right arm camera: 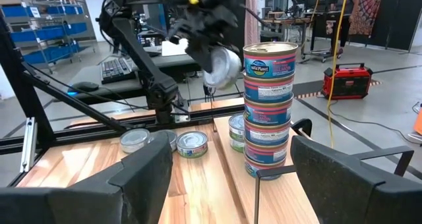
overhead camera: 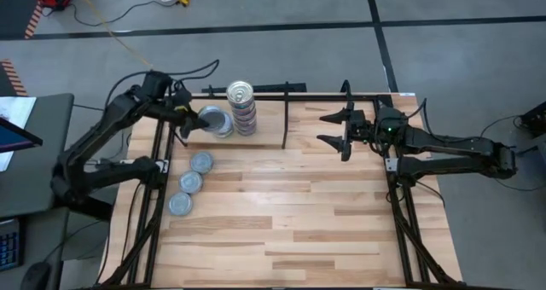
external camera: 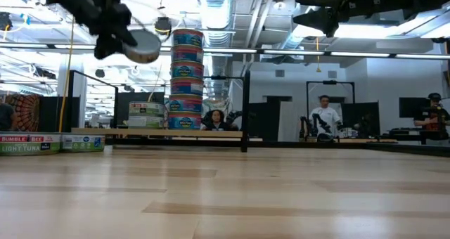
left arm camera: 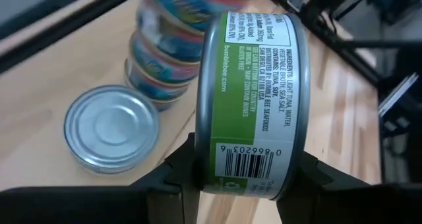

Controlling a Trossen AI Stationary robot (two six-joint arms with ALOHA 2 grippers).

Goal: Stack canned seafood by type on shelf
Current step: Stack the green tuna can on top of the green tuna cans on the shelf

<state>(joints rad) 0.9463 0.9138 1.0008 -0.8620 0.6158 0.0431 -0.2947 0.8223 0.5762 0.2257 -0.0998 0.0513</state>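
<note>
My left gripper (overhead camera: 193, 119) is shut on a green-labelled tin (left arm camera: 254, 99) of canned seafood, held in the air (external camera: 144, 46) beside a tall stack of blue-and-pink tins (overhead camera: 241, 107) on the shelf (overhead camera: 266, 128). Below the held tin sits a short stack with a grey top (left arm camera: 112, 128), to the left of the tall one. Three more tins (overhead camera: 191, 182) lie flat in a row on the tabletop near the left edge. My right gripper (overhead camera: 334, 128) hangs open over the far right of the table and holds nothing. My left gripper pinches the tin between its two fingers, one on each flat face (left arm camera: 198, 159), with the green label wall facing the wrist camera. The fingers come from the table's left, slanting down. The tin stands on edge, tilted, lifted clear of the shelf and the stacks.
The shelf's black frame rail (overhead camera: 256, 89) runs along the far side and its divider rod (overhead camera: 285, 119) stands just right of the tall stack. The middle and near parts of the wooden tabletop (overhead camera: 299, 213) are bare. People show in the room behind the table (external camera: 325, 116).
</note>
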